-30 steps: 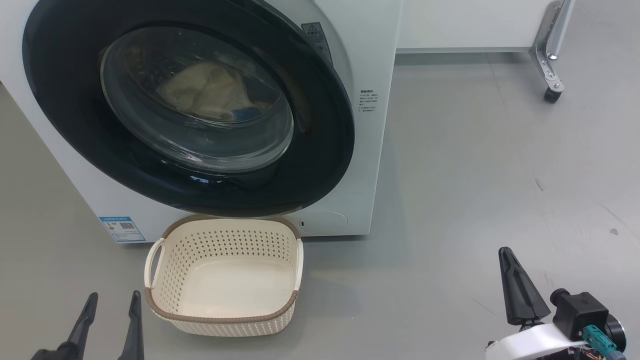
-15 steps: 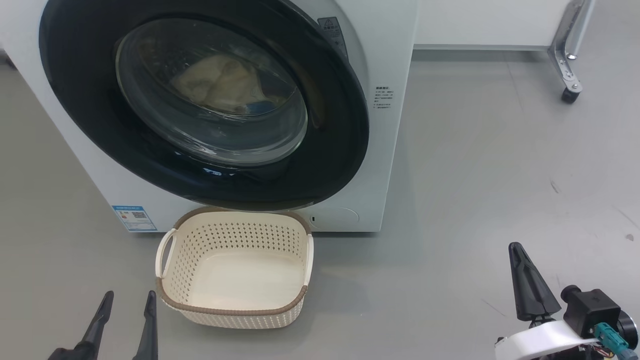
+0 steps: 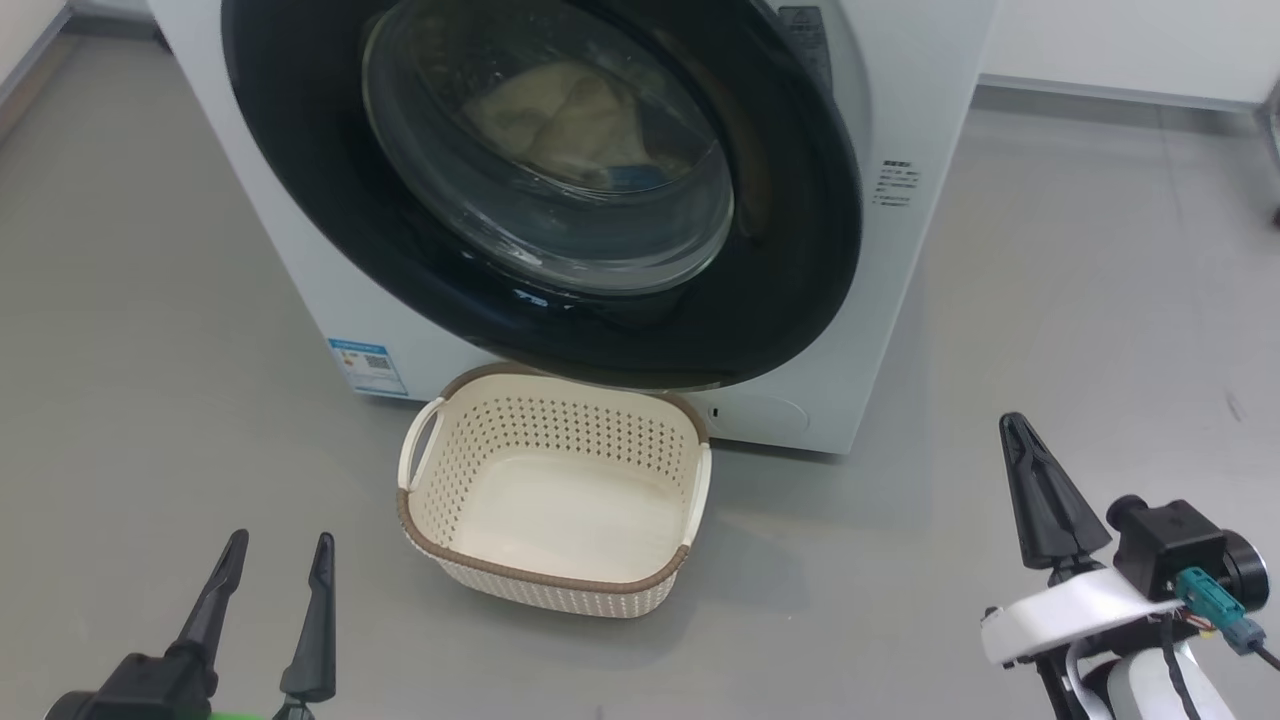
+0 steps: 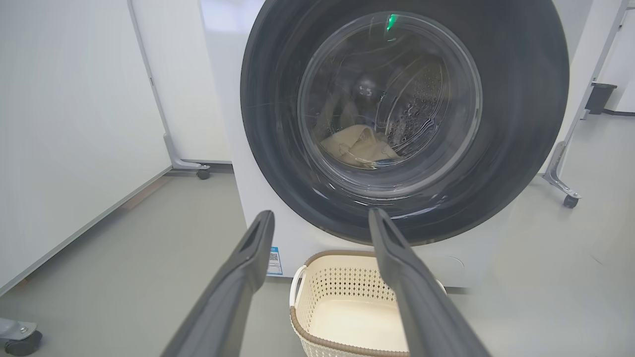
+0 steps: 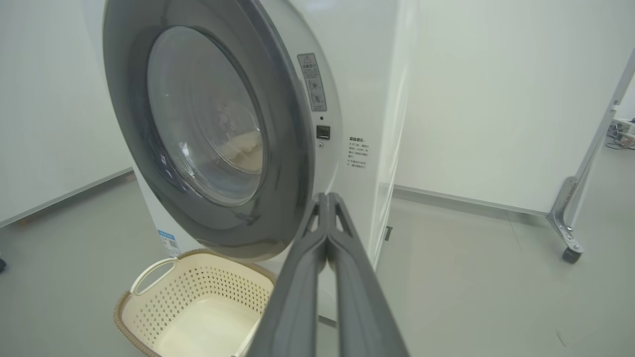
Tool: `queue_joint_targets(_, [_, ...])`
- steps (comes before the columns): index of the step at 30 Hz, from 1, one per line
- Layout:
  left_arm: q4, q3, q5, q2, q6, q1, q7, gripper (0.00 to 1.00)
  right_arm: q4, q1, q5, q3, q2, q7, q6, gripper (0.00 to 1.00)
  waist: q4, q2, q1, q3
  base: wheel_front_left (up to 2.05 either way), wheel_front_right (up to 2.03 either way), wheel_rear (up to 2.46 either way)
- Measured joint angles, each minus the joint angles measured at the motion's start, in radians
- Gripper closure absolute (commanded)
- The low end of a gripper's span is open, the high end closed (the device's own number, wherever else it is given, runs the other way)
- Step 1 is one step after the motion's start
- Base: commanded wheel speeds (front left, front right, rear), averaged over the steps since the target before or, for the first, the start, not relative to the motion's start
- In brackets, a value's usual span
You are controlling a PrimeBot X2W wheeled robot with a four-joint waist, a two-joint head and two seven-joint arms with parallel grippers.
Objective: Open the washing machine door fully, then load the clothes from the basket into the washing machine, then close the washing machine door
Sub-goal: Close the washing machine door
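The washing machine [image 3: 910, 110] is a white box with its black-rimmed door [image 3: 790, 250] swung almost against the front. In the right wrist view the door [image 5: 283, 124] stands slightly ajar, with the latch slot showing beside its right edge. The cream clothes [image 3: 570, 115] lie inside the drum, seen through the glass [image 4: 357, 146]. The basket [image 3: 560, 582] sits on the floor under the door with nothing in it. My left gripper [image 3: 281, 540] is open at the lower left, short of the basket [image 4: 320, 214]. My right gripper [image 3: 1012, 420] is shut on nothing, right of the basket [image 5: 326, 196].
A blue label sticker [image 3: 367, 365] is on the machine's lower left front. White panels on metal legs with casters [image 4: 565, 191] stand beside the machine; one caster [image 5: 570, 243] is to its right. Grey floor [image 3: 1050, 300] stretches to the right of the machine.
The head camera has moved, so the machine and basket sit further right in the picture. The door, basket and both grippers keep their states.
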Motion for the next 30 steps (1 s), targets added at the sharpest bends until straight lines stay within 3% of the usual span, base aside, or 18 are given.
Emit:
queue_joint_targets(12, [0.012,-0.031,0.0,-0.047,-0.026,-0.084,-0.01,0.0,0.037,-0.264,-0.049,0.088,-0.022,0.073,0.03,1.0,0.128,0.0,0.0,0.094,0.0,0.0,0.0])
queue_joint_targets(18, [0.028,-0.057,-0.003,-0.095,-0.044,-0.126,-0.015,0.0,0.094,-0.379,-0.065,0.097,-0.046,0.11,0.035,1.0,0.184,0.0,0.0,0.15,0.0,0.0,0.0])
queue_joint_targets(30, [0.055,-0.041,-0.01,-0.126,-0.045,-0.153,-0.019,0.0,0.237,-0.608,-0.081,0.133,-0.068,0.152,0.044,1.0,0.256,0.0,0.0001,0.261,0.0,0.0,0.0])
